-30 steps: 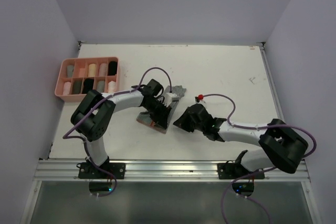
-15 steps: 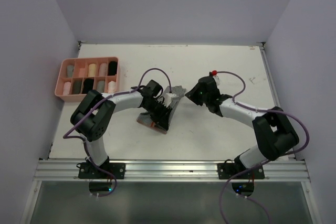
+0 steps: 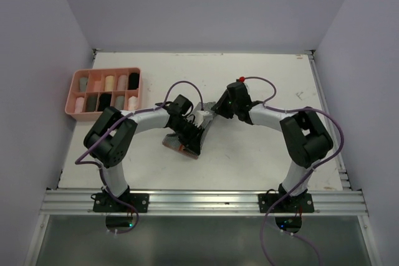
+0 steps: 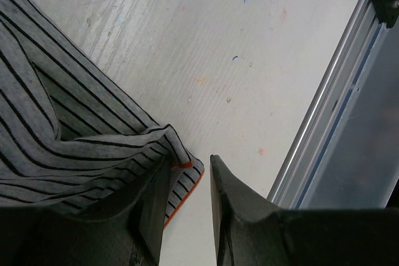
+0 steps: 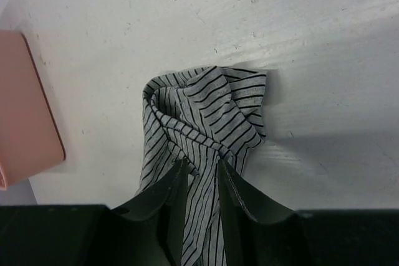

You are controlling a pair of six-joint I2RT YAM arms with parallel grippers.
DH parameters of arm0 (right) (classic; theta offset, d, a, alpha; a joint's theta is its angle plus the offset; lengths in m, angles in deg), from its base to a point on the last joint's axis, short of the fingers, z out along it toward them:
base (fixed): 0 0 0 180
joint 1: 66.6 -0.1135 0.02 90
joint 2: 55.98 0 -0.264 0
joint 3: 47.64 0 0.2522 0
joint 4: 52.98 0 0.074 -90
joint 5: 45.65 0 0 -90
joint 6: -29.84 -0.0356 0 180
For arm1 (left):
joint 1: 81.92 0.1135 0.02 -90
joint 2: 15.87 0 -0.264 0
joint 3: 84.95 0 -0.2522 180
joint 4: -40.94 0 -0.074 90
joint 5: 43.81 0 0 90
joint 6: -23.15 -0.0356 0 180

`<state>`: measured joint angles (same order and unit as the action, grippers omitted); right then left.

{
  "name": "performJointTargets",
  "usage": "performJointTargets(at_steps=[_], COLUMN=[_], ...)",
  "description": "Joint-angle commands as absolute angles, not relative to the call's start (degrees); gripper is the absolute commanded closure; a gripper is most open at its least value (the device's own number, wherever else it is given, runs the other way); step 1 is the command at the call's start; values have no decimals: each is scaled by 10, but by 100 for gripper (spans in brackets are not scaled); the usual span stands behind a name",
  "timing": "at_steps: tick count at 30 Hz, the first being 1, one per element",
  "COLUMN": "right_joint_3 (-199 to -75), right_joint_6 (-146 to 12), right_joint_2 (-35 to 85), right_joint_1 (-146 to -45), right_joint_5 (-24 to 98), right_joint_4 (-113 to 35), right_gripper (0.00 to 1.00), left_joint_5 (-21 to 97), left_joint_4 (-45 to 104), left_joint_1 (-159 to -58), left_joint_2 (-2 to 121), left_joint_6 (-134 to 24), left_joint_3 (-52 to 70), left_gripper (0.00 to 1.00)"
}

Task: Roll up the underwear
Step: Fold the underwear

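My right pincer (image 5: 201, 166) is parted over the striped underwear (image 5: 206, 110), which bunches just ahead of its tips, while my left pincer (image 4: 188, 163), narrowly parted, has the orange hem (image 4: 182, 165) beside one finger, so I'd grip, then pull gently, keeping tension even.

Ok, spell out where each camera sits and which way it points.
Top external: fixed above and behind the robot, looking down on the table; shows the left arm, right arm, left gripper and right gripper at the underwear.
Left wrist: on the left arm, looking down past its fingers at the striped hem, towards the near rail.
Right wrist: on the right arm, looking down past its fingers at the bunched end; the pink tray edges in.
Shared: all three see the underwear; top and right wrist both see the tray.
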<state>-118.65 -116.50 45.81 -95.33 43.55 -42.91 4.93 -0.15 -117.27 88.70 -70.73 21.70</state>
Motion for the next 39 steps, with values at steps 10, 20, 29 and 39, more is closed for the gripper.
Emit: performJointTargets(at_steps=[10, 20, 29, 39], right_joint_3=[-1221, -1212, -1227, -1249], right_joint_6=[-1142, -1128, -1130, -1125], right_joint_2=[472, 445, 479, 498], right_joint_1=[-950, -950, -950, -950], right_joint_5=[422, 436, 419, 416], right_joint_4=[-380, -361, -354, -357], right_gripper=[65, 65, 66, 79], left_joint_5=[80, 78, 80, 80], left_joint_4=[-9, -10, -12, -13], left_joint_1=[-1172, -1172, -1172, -1173], left_joint_2=[918, 925, 922, 926], left_joint_6=[-719, -719, -719, -720], left_joint_3=[232, 228, 229, 228], left_gripper=[64, 64, 64, 64])
